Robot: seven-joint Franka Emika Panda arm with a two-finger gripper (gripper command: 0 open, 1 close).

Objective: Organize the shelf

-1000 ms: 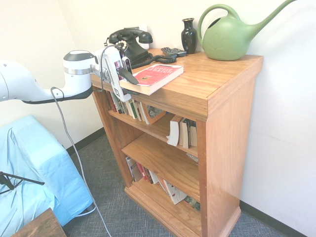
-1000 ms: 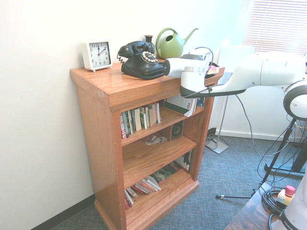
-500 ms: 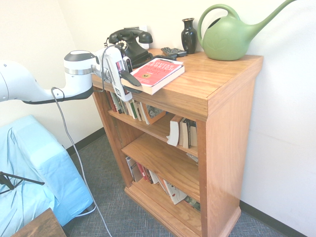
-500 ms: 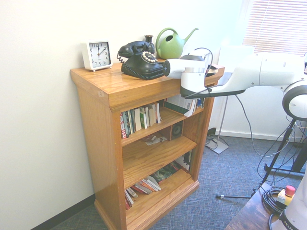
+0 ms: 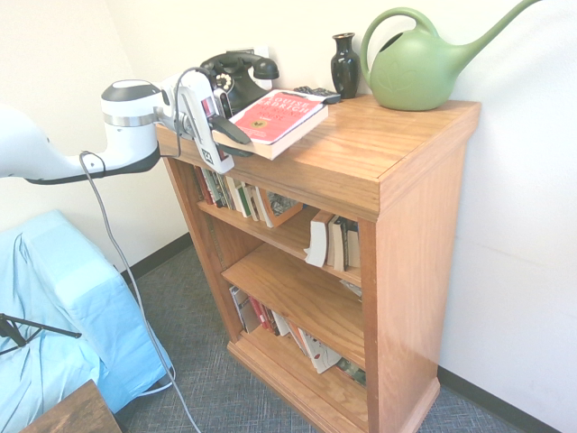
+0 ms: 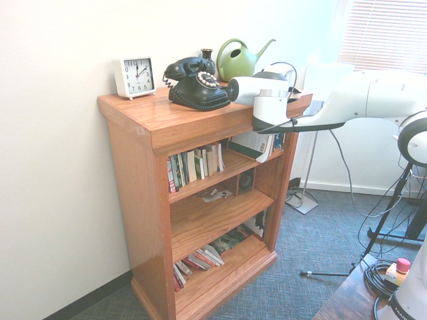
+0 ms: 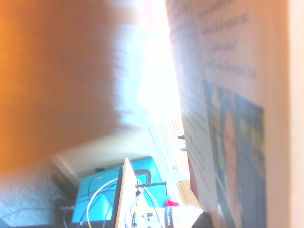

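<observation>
In the first exterior view the red book (image 5: 275, 120) is seen clamped at its near left edge by the closed gripper (image 5: 227, 135), tilted above the shelf (image 5: 379, 153) top, long axis toward the far right, so slipping is risked; the second exterior view hides it; the wrist view shows its back cover blurred

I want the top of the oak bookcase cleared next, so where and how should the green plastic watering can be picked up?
Take the green plastic watering can by its arched loop handle, coming from above. The handle stands upright and open over the round body, which looks too wide to pinch. The black vase stands close beside it on the oak bookcase, so a sideways approach seems riskier.
</observation>
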